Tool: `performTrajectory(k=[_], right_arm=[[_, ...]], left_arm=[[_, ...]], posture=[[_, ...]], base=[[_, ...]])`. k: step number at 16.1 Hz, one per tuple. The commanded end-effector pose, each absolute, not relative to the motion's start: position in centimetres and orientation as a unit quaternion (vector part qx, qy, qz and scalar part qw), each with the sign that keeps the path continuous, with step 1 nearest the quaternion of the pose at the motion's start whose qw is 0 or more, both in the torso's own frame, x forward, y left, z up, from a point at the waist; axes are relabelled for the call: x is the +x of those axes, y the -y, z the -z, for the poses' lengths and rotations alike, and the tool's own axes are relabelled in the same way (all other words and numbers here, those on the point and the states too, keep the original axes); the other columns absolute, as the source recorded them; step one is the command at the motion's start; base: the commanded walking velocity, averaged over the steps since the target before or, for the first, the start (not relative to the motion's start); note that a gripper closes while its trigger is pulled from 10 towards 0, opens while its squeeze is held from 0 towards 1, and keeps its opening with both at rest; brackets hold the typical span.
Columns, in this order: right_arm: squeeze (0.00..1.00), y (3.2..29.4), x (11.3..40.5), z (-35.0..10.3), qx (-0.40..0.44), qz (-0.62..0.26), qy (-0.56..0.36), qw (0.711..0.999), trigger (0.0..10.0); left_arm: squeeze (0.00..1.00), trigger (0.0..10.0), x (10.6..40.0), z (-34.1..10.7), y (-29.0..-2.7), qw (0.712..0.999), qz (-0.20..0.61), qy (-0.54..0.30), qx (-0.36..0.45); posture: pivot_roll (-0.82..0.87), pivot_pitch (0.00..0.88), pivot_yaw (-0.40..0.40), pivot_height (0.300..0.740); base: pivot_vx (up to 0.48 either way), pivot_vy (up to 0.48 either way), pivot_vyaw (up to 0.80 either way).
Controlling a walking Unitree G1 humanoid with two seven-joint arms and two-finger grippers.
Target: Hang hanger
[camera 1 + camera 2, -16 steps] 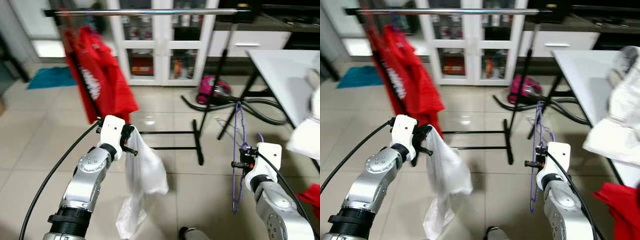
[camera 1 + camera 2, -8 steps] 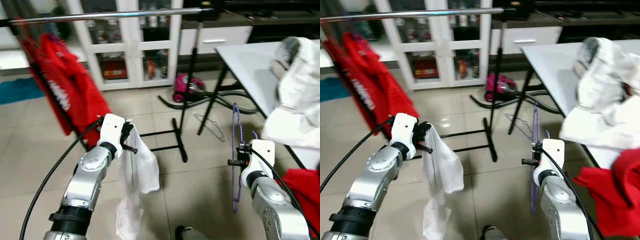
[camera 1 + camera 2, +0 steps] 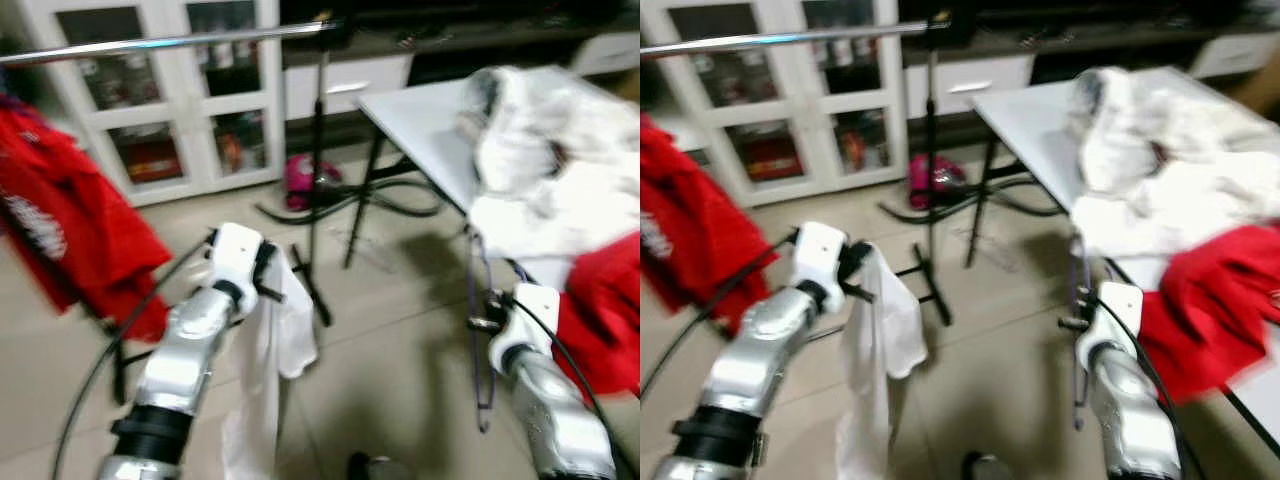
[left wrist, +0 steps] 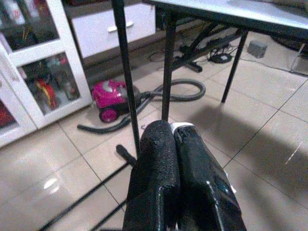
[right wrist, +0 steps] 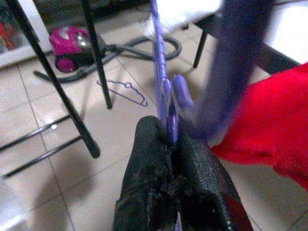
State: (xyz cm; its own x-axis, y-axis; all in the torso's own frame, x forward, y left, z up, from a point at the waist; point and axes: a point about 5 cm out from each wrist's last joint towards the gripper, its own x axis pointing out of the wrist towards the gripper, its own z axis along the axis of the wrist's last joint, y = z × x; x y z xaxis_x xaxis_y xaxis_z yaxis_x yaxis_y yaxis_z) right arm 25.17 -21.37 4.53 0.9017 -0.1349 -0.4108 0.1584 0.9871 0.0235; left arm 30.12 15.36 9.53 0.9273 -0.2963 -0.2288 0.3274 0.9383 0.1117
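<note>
My right gripper [image 3: 487, 320] is shut on a thin purple hanger [image 3: 470, 272], which hangs upright beside the table's front corner; the right wrist view shows its fingers [image 5: 147, 159] clamped on the hanger's wire [image 5: 160, 82]. At mid-left my left gripper [image 3: 268, 277] is shut on a white garment [image 3: 276, 345] that droops toward the floor. In the left wrist view the fingertips [image 4: 161, 139] are pressed together with a bit of white cloth between them. The steel clothes rail [image 3: 150, 44] runs across the top left, with a red shirt [image 3: 60, 235] hanging from it.
A white table [image 3: 415, 108] on the right carries a pile of white clothes [image 3: 545, 150] and a red garment [image 3: 600, 310]. The rail's black stand [image 3: 318, 170], a pink vacuum cleaner [image 4: 108, 96] with its hose, and a spare purple hanger [image 5: 122, 91] are on the tiled floor.
The camera has swung to the right: the table and its clothes now take up more of the view, and the rail and red shirt sit further left. Both grippers keep their holds.
</note>
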Motion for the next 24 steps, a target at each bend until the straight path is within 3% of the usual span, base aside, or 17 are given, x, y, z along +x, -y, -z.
performTrajectory(k=[1, 5, 13, 20, 24], right_arm=[[0.00, 22.3, 25.3, -4.0, 0.016, 0.083, -0.207, 0.975, 10.0], [0.00, 23.2, 26.1, -2.9, 0.014, 0.099, -0.202, 0.974, 10.0], [0.00, 22.6, 25.5, -3.8, 0.014, 0.099, -0.179, 0.979, 10.0], [0.00, 24.3, 25.1, 1.7, 0.030, 0.111, -0.268, 0.956, 10.0], [0.00, 23.6, 24.6, 3.0, 0.035, 0.112, -0.298, 0.947, 10.0]], left_arm=[[0.00, 10.0, 30.5, -10.3, -15.1, 0.981, 0.158, -0.088, 0.076], [0.00, 10.0, 30.6, -10.6, -15.2, 0.982, 0.156, -0.081, 0.068], [0.00, 10.0, 31.0, -10.9, -15.1, 0.982, 0.157, -0.074, 0.071], [0.00, 10.0, 31.1, -10.8, -14.9, 0.983, 0.158, -0.075, 0.065], [0.00, 10.0, 31.2, -10.8, -14.8, 0.983, 0.158, -0.074, 0.065]], posture=[[0.02, 0.000, 0.017, 0.740], [0.02, 0.000, 0.020, 0.740], [0.01, 0.000, 0.025, 0.740], [0.00, 0.000, 0.021, 0.740], [0.00, 0.000, 0.018, 0.740]], base=[[0.000, 0.000, -0.78], [0.000, 0.000, -0.78], [0.000, 0.000, -0.78], [0.000, 0.242, -0.78], [0.000, 0.356, -0.78]])
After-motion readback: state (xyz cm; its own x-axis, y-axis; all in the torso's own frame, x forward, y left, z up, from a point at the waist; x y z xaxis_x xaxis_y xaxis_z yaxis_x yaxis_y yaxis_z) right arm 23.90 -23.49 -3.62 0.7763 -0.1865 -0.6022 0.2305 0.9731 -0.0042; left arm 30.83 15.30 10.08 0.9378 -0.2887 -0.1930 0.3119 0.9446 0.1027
